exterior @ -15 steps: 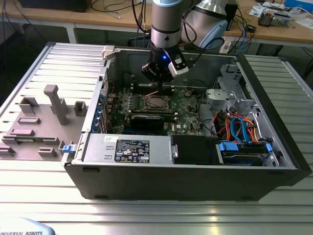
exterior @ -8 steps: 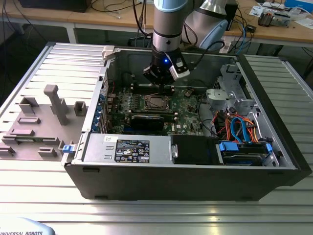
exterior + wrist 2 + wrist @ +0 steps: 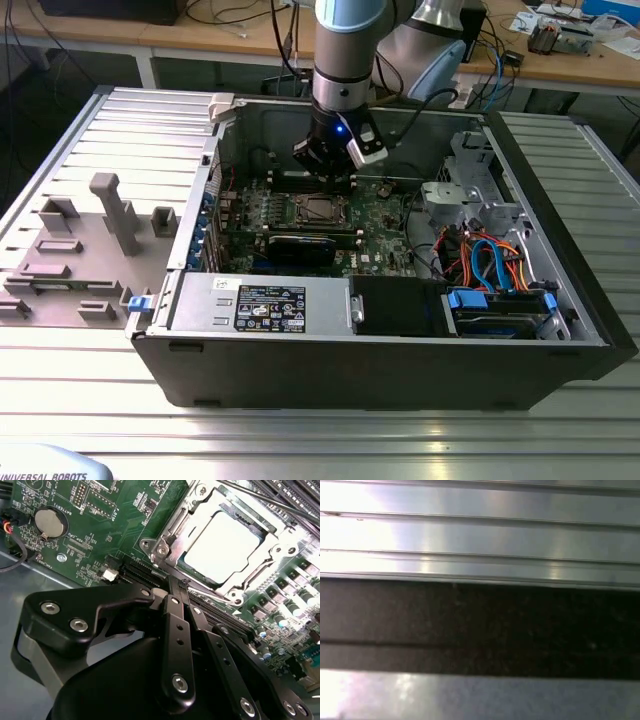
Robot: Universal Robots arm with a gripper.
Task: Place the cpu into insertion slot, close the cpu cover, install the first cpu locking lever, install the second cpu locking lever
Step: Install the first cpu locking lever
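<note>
Cover down over the seated cpu, gripper at the socket's edge

In the second wrist view the cpu (image 3: 220, 542) lies in the insertion slot (image 3: 167, 530), framed by the cpu cover (image 3: 252, 582) (apparently closed). The gripper (image 3: 179, 586), fingers pressed together and empty, sits at the cover's 7 o'clock. Judged step: lever 1; it calls for a firm push along the frame's edge.
</note>
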